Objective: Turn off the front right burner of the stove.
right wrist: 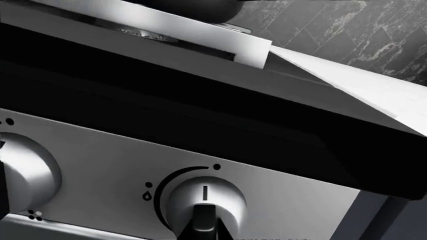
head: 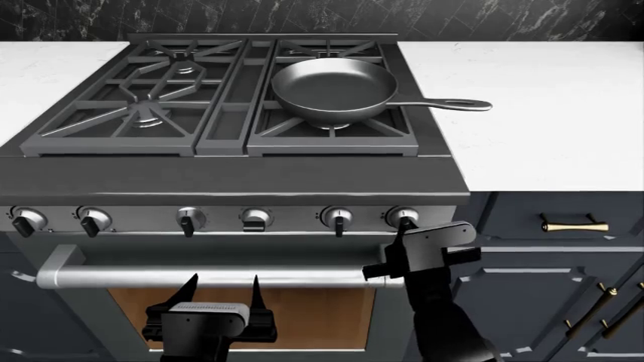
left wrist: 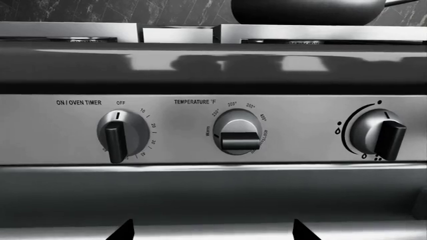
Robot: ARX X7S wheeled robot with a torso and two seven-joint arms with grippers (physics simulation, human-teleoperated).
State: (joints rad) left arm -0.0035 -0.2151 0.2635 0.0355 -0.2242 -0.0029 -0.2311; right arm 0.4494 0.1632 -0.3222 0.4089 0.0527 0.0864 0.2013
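Observation:
The stove (head: 252,177) is a dark-grey range with black grates and six silver knobs. The dark skillet (head: 334,89) sits over the right grate and hides most of the front right burner (head: 333,127). My right gripper (head: 406,232) is at the far right knob (head: 403,217). In the right wrist view its dark fingertips (right wrist: 181,231) press both sides of that knob's black grip (right wrist: 203,202), whose pointer line stands upright. My left gripper (head: 222,290) is open and empty in front of the oven door, below the middle knobs.
The steel bar handle (head: 151,277) runs across the oven door between both grippers. The left wrist view shows the timer knob (left wrist: 120,132), the temperature knob (left wrist: 237,135) and a burner knob (left wrist: 380,132). Navy cabinets with brass handles (head: 574,225) stand at the right.

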